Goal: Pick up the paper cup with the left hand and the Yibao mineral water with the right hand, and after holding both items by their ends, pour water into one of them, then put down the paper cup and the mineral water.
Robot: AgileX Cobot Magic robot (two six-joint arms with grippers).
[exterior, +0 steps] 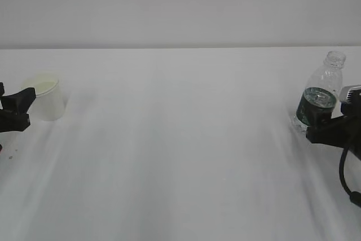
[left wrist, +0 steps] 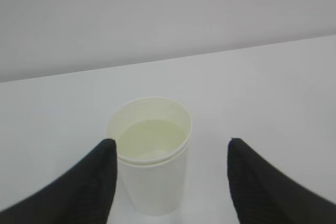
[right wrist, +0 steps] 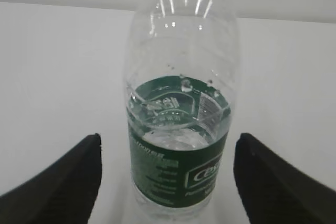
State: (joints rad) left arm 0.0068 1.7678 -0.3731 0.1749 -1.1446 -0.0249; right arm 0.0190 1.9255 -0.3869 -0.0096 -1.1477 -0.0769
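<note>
The paper cup (exterior: 44, 97) stands upright at the far left of the white table (exterior: 180, 156). My left hand (exterior: 22, 108) is open just in front of it. In the left wrist view the cup (left wrist: 152, 166) sits between the fingers of the left hand (left wrist: 170, 142), close against the left one and well apart from the right one. The Yibao mineral water (exterior: 319, 88) stands upright and capless at the far right, partly filled. My right hand (exterior: 317, 123) is open around its base. The right wrist view shows the bottle (right wrist: 178, 145) centred in the right hand (right wrist: 168, 137), with gaps on both sides.
The white table runs back to a pale wall (exterior: 180, 4). Nothing else stands between the cup and the bottle. A black cable (exterior: 345, 173) hangs from the right arm at the frame's right edge.
</note>
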